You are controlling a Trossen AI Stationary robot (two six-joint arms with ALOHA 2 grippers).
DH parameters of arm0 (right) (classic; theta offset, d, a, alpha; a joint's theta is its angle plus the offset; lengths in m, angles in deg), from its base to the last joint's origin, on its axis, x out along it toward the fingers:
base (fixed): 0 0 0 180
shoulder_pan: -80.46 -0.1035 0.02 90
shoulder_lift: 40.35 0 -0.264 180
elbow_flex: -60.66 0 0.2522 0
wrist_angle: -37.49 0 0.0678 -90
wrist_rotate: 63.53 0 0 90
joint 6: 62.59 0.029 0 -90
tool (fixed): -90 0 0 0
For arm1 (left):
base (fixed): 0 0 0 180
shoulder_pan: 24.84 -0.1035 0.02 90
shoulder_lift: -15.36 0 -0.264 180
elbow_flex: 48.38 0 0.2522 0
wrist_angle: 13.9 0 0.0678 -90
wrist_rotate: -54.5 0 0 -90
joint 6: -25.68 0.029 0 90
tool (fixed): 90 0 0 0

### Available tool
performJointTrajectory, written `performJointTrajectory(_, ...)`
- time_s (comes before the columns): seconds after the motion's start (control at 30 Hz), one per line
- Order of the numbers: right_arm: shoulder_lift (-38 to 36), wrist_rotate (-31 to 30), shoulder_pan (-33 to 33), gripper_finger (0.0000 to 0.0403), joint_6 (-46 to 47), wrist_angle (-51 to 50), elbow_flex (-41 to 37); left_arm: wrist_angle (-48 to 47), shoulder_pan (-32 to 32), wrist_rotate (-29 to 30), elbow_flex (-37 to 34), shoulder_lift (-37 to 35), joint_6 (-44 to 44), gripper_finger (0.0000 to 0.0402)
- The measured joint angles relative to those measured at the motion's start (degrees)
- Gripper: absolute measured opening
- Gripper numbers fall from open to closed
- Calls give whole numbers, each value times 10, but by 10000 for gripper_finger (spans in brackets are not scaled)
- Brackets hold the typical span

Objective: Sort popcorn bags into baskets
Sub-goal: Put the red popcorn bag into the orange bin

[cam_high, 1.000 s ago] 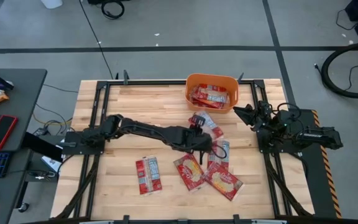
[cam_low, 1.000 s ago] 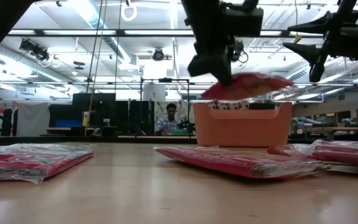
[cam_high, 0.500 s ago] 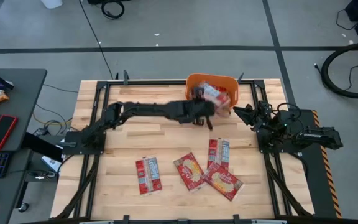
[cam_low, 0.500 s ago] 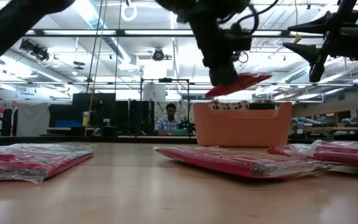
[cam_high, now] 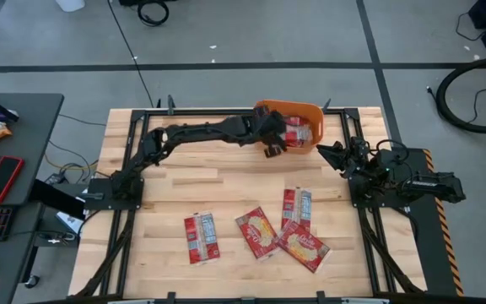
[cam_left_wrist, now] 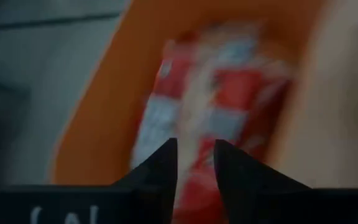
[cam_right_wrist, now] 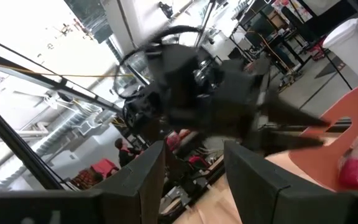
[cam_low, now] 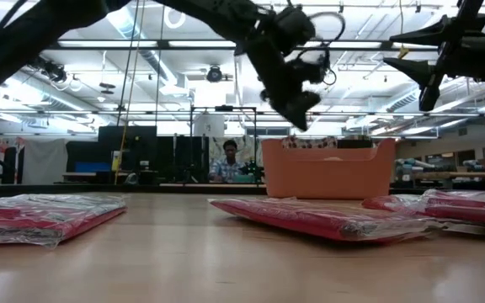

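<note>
Partway done, judging from layout. Going left to right across the desk [cam_high: 167, 181]:

Left end of boards bare of packets; only left arm's base and links there, reaching toward far edge.

Four popcorn bags left on near-centre boards: narrow popcorn bag [cam_high: 202, 236] alone, leftmost, well apart from rest. Then wider yellow-centred bag [cam_high: 256, 232], narrow bag [cam_high: 295, 207], and second wide bag [cam_high: 305, 246] — these three bunched, touching or overlapping at corners. Likely trickier to pinch singly.

Orange basket [cam_high: 266, 110] at far edge, centre-right; several red packets already inside [cam_high: 292, 133], exact count unclear.

Left gripper [cam_high: 273, 149] at basket's near-left wall, just above rim. Fingers [cam_left_wrist: 160, 174] slightly parted, nothing between them; red packets blurred inside basket beyond. Looks like a drop just made, as a guess.

Right gripper [cam_high: 331, 153] parked just right of basket near desk's right edge, raised off boards; fingers [cam_right_wrist: 146, 180] spread apart, empty.

Room: wide clear boards between basket and remaining bags, easy path back for left arm. Tight spots: gap between basket and right gripper; leftmost and wide bags near front edge of desk, risk of pushing off.
</note>
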State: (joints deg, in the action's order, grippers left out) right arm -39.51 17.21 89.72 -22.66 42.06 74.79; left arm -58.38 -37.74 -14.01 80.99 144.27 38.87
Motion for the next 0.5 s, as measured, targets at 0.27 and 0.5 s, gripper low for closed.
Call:
performJointTrajectory(0.27, 0, 0, 0, 170, 0, -1, 0, -68, 84, -159, 1, -10, 55, 104)
performJointTrajectory(0.5, 0, 0, 0, 170, 0, 0, 0, -184, 175, -162, 0, -4, 4, 108)
